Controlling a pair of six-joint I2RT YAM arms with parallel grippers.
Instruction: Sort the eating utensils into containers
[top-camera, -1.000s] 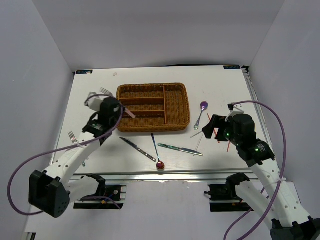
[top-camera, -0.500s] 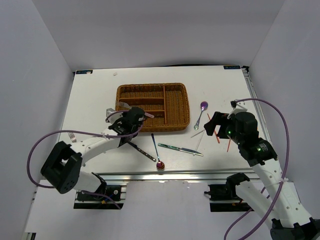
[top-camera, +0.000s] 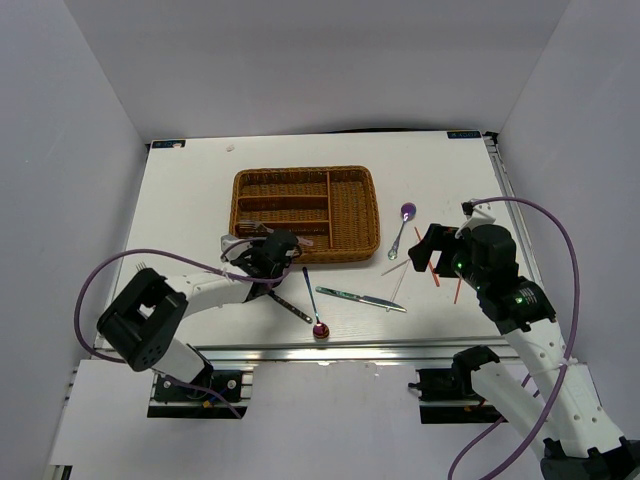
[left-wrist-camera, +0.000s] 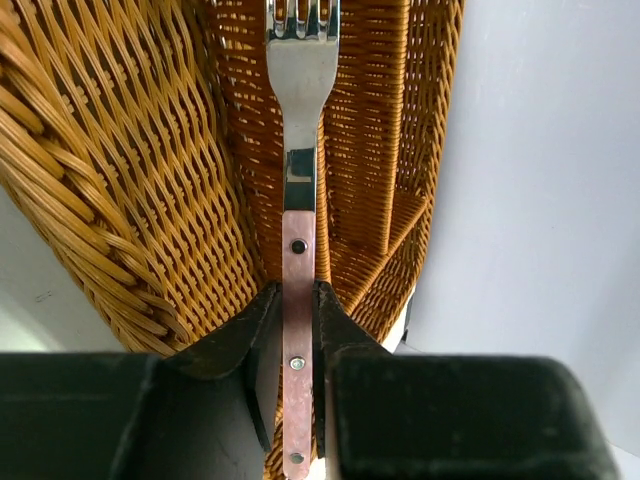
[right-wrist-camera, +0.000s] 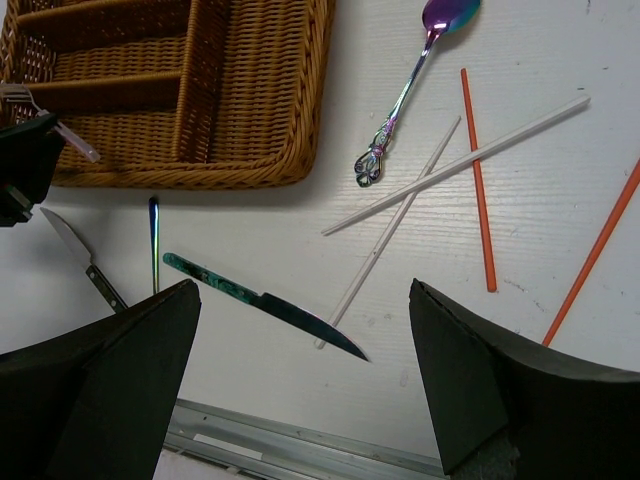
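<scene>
A lab test cell: white table (top-camera: 190, 190) boxed in by plain walls (top-camera: 300, 70), edged with aluminium rail (top-camera: 350, 352).

Left gripper (left-wrist-camera: 298, 305) clamped tight; right gripper (right-wrist-camera: 302, 300) hovers, jaws spread

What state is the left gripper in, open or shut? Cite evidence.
Shut on the fork: the left gripper clamps both sides of its pink handle.

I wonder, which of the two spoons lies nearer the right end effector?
The purple-bowled spoon, just right of the tray and beside the right end effector; the red-bowled spoon lies farther away, near the table's front edge.
</scene>
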